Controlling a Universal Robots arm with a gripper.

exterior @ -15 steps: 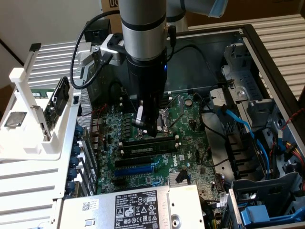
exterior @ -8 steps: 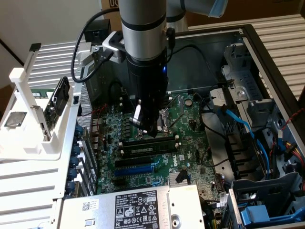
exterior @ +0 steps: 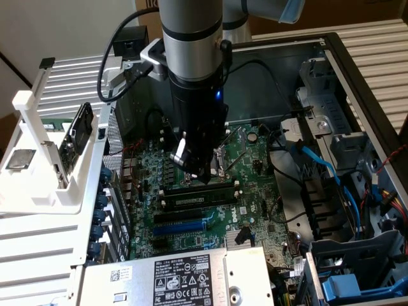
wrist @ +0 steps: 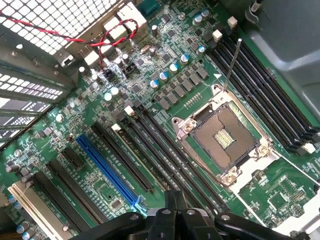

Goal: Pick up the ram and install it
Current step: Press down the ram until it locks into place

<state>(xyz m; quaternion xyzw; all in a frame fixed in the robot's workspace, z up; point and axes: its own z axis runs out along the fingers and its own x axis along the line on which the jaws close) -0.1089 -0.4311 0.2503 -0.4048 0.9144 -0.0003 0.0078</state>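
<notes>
Between the black memory slots of the green motherboard (exterior: pixel 255 191), the ram (exterior: pixel 194 200), a long thin dark stick with a white label strip, stands on its edge and lies along the slots. Just behind it, the dark gripper (exterior: pixel 203 177) of the grey arm hangs very low over the neighbouring slot, with its jaws closed together; I cannot see anything clamped between them, and I cannot tell if the tip touches the ram. On the wrist view the gripper (wrist: pixel 172 210) is above the row of long black slots, near the square silver processor socket (wrist: pixel 225 137) with its thin lever raised. A long blue slot (wrist: pixel 107 170) lies further from the socket. At the exterior view's left, outside the case, stands a white plastic rack (exterior: pixel 44 159).
</notes>
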